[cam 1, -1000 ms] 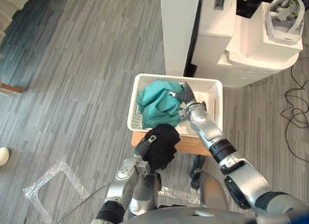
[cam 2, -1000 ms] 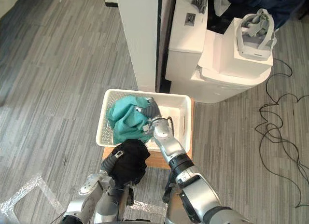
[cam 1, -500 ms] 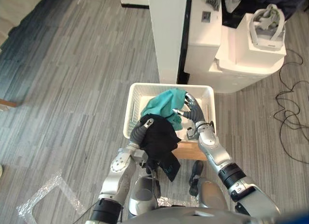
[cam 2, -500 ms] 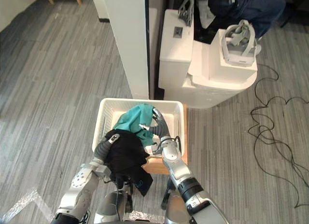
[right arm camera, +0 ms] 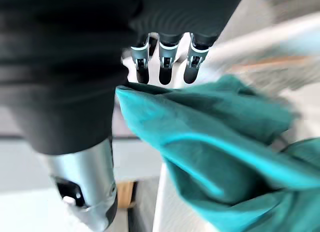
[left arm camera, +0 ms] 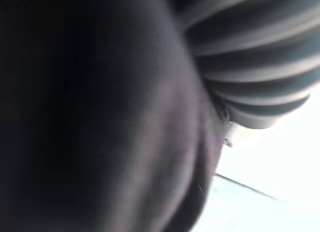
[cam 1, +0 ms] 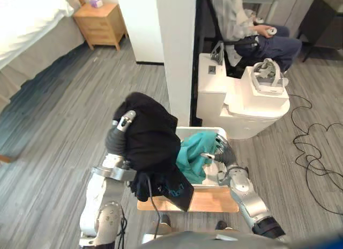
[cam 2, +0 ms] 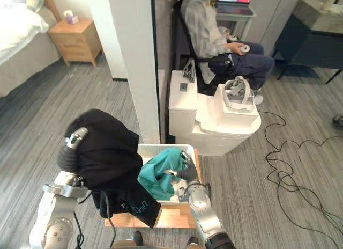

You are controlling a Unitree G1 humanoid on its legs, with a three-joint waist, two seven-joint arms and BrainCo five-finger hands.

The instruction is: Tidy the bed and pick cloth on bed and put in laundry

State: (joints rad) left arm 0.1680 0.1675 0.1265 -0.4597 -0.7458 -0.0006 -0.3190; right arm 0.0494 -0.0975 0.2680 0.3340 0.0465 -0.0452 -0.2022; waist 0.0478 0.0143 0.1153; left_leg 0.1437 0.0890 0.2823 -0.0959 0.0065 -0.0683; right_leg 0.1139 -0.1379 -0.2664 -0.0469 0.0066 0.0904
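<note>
The left hand (cam 1: 117, 139) is holding the black cloth (cam 1: 153, 136) up high. The cloth is draping over the hand and hanging down in front of the near side of the white laundry basket (cam 2: 163, 147). Its fingers are buried in the fabric, so their grip cannot be told. The right hand (cam 1: 220, 151) is lying inside the basket with its fingers nearly straight, clasping nothing, against the teal cloth (cam 1: 193, 155) heaped there. The step in hand looks to be dropping the black cloth in. Because its tail is dangling outside the rim over the wooden stand (cam 1: 206, 202), the left arm should be carrying the bundle over the basket's middle before letting go. The right hand should be drawing clear to make room.
</note>
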